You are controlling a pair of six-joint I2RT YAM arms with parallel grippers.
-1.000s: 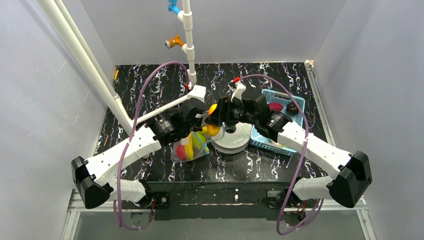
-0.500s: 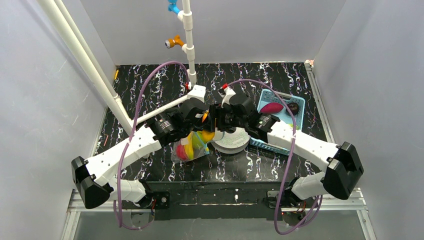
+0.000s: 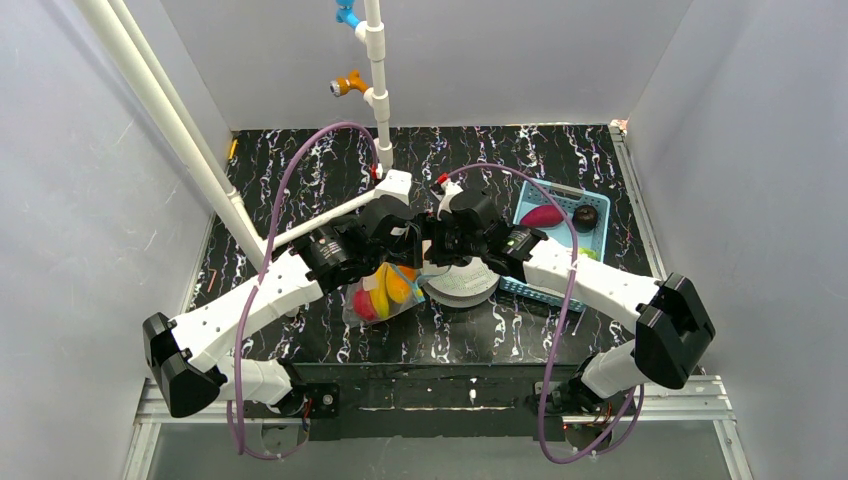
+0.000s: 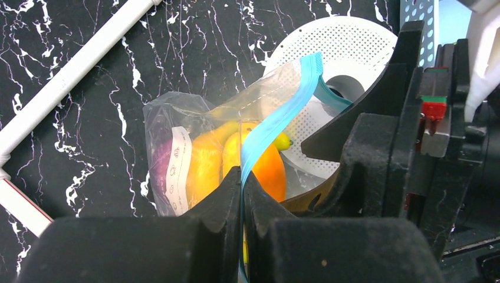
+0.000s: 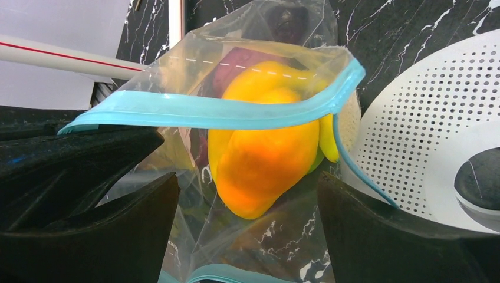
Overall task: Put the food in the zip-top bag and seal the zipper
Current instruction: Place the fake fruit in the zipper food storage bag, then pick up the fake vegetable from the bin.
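L hand [image 4: 242, 186] clamped on narrow teal-blue zipper strip [image 4: 277, 127], propping clear crinkly plastic bag [image 4: 168, 127] open for loading. R hand [image 5: 247, 194] fingers apart, straddling mouth; glossy yellow-orange toy food [image 5: 265, 147] inside, betw. them.

A black table [image 3: 300, 180] with white marble veining fills mid-frame. On it rest a clear zip-top bag [image 3: 385, 295] at centre, a white perforated disc [image 3: 462, 285] beside it, and a light-blue basket [image 3: 556, 187] at right.

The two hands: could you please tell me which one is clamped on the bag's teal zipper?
The left hand: it pinches the zipper, while the right hand is open, astride the bag.
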